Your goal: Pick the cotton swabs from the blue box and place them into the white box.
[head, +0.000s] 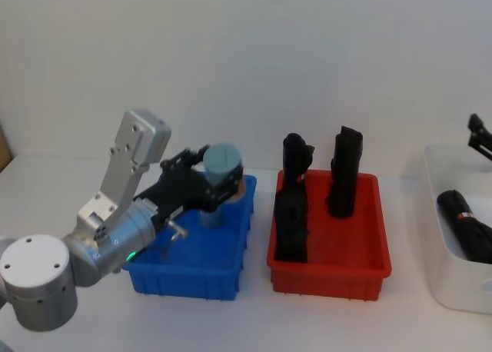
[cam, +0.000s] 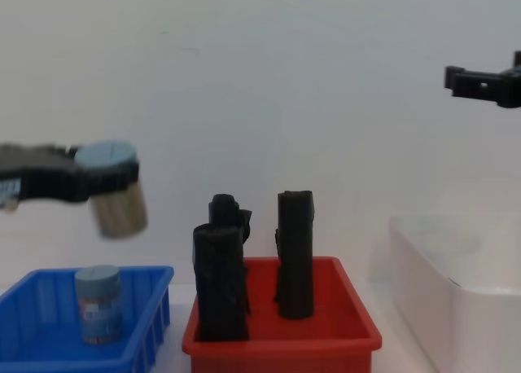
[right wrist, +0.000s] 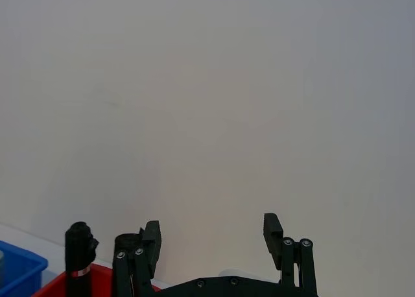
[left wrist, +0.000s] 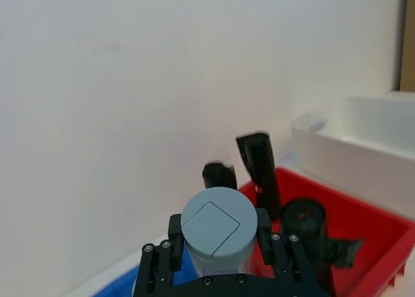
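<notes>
1. The chest view shows a second cotton swab tub [cam: 99,301] standing inside the blue box [cam: 49,358].
2. The head view shows a black thing [head: 465,225] lying in the white box [head: 446,290].
3. The tub labels are too small to read.
4. The left gripper [head: 219,179] reaches over the blue box. Its fingers are clamped on a tilted cotton swab tub [head: 224,164], up in the air.
5. The right gripper [right wrist: 214,235] hangs high near the white box, fingers apart.
</notes>
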